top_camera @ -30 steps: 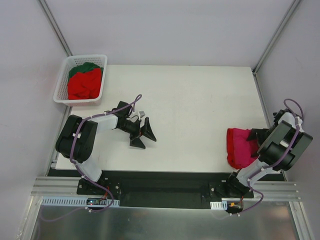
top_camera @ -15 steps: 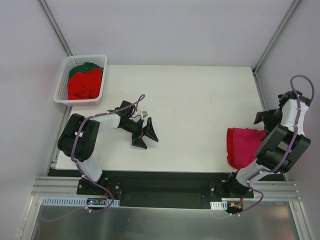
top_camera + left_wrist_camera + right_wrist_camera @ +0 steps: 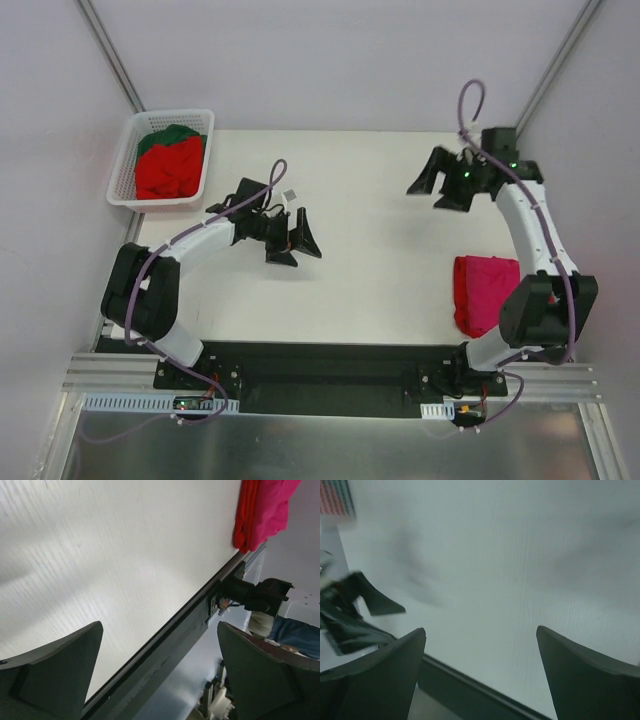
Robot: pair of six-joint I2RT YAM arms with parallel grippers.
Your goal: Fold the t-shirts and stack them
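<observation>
Top external view, and the right gripper (image 3: 427, 196) has moved a long way: a second ago it was tucked by the folded pile at the tabletop's right edge, now it hangs over the far right part of the tabletop, well apart from that pile. Its jaws are spread wide with nothing between them. The left gripper (image 3: 298, 252) has only drifted a little towards the far edge. It sits left of the middle, jaws released too, with bare surface showing between its fingers in the left wrist view.

The pile has not moved. A magenta-pink cloth t-shirt (image 3: 492, 295) lies folded on a bright red cloth t-shirt (image 3: 461, 285) at the near right corner.

Over at the far left corner, the white plastic lattice basket (image 3: 126, 165) overhangs the tabletop's left edge. Inside it, a crumpled red cloth t-shirt (image 3: 168, 172) fills most of the space, with a dark green cloth t-shirt (image 3: 172, 134) bunched at the far end.

The flat white tabletop (image 3: 380, 230) sits between pale walls and slanting metal poles. The right wrist view is blurred.
</observation>
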